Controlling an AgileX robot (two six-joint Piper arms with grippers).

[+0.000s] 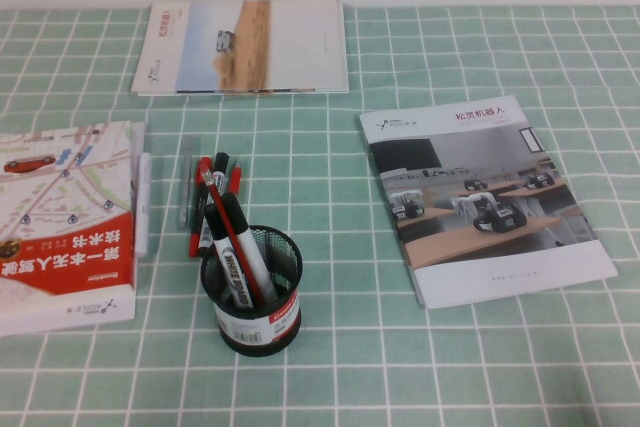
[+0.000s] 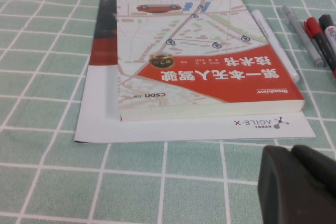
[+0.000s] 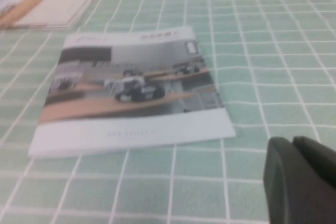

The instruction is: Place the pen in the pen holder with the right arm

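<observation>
The pen holder (image 1: pixel 252 292), a black mesh cup with a white label and red band, stands at the front middle of the table in the high view. The thin dark-red pen (image 1: pixel 232 235) leans inside it, pale tip up and to the left, beside two black markers with white labels. Neither arm shows in the high view. My left gripper (image 2: pixel 291 153) is shut and empty, low over the cloth in front of the red map book (image 2: pixel 199 51). My right gripper (image 3: pixel 292 142) is shut and empty, near the brochure (image 3: pixel 131 90).
Behind the holder lie red markers (image 1: pixel 198 209), a grey pen (image 1: pixel 184 182) and a white marker (image 1: pixel 143 202). The red map book (image 1: pixel 60 222) lies left, the brochure (image 1: pixel 485 197) right, and a booklet (image 1: pixel 245 47) at the back. A green checked cloth covers the table.
</observation>
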